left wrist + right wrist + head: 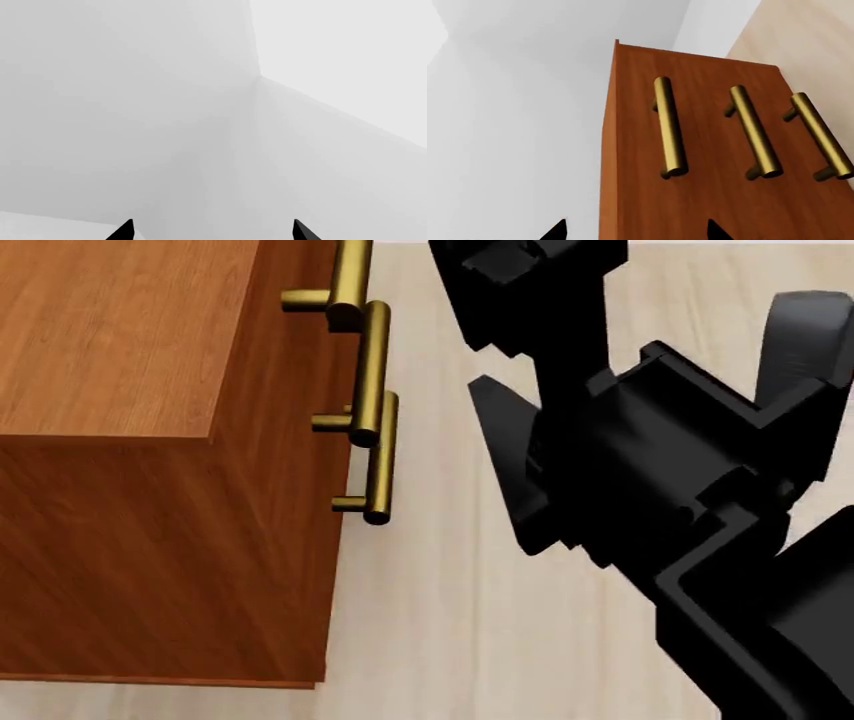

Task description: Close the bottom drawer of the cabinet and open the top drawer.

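The cabinet (pixel 147 540) is reddish-brown wood and fills the left of the head view. Its three brass handles stick out to the right. The top drawer's handle (pixel 351 275) (pixel 668 125) is farthest up, the middle handle (pixel 376 365) follows, and the bottom drawer's handle (pixel 387 455) (pixel 822 135) is lowest. In the right wrist view all three drawer fronts look flush. My right gripper (pixel 478 355) (pixel 635 232) is open and faces the handles from a short distance, touching none. My left gripper (pixel 212 231) is open, holds nothing and faces only white walls.
Pale wooden floor (pixel 427 620) runs in front of the cabinet. White walls (pixel 514 125) stand behind and beside it. My right arm's black links (pixel 721 540) fill the right of the head view.
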You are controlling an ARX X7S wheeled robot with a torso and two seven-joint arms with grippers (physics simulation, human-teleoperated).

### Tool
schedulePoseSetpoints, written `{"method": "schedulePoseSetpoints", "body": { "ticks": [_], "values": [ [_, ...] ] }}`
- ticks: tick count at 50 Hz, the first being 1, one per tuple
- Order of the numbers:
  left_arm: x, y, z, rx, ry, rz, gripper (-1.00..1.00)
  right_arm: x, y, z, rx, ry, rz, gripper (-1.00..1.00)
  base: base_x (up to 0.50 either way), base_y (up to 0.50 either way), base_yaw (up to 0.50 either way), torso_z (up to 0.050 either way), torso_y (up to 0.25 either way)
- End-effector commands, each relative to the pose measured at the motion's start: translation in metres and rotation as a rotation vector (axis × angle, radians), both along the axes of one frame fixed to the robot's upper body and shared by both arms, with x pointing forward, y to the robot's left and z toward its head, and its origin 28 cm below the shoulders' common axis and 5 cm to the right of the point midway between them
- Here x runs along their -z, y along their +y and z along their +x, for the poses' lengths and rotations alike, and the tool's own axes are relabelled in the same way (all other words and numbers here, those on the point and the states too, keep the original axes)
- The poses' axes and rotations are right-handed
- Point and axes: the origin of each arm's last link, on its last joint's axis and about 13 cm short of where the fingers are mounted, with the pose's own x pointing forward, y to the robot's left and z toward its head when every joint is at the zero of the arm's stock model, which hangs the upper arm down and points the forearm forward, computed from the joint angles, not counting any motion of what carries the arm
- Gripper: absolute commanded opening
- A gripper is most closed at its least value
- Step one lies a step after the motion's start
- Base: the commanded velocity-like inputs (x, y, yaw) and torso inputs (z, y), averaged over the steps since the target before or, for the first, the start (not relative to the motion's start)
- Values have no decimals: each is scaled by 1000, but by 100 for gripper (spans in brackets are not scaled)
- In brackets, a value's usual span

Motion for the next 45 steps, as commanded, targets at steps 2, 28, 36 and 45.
{"method": "schedulePoseSetpoints", "body": {
  "ticks": [2, 28, 36, 45],
  "values": [
    [1, 0, 0, 2, -3, -1, 100, -1, 7, 19, -40, 19, 20, 100, 0, 0, 0, 0, 0],
    [1, 0, -1, 3, -7, -2, 100, 14, 21, 49, -77, 91, 39, 100, 0, 0, 0, 0, 0],
    [0, 0, -1, 6, -11, -3, 100, 15, 25, 55, -92, 97, 31, 100, 0, 0, 0, 0, 0],
    [1, 0, -1, 7, -12, -4, 100, 16, 29, 66, -89, 113, 30, 100, 0, 0, 0, 0, 0]
  ]
}}
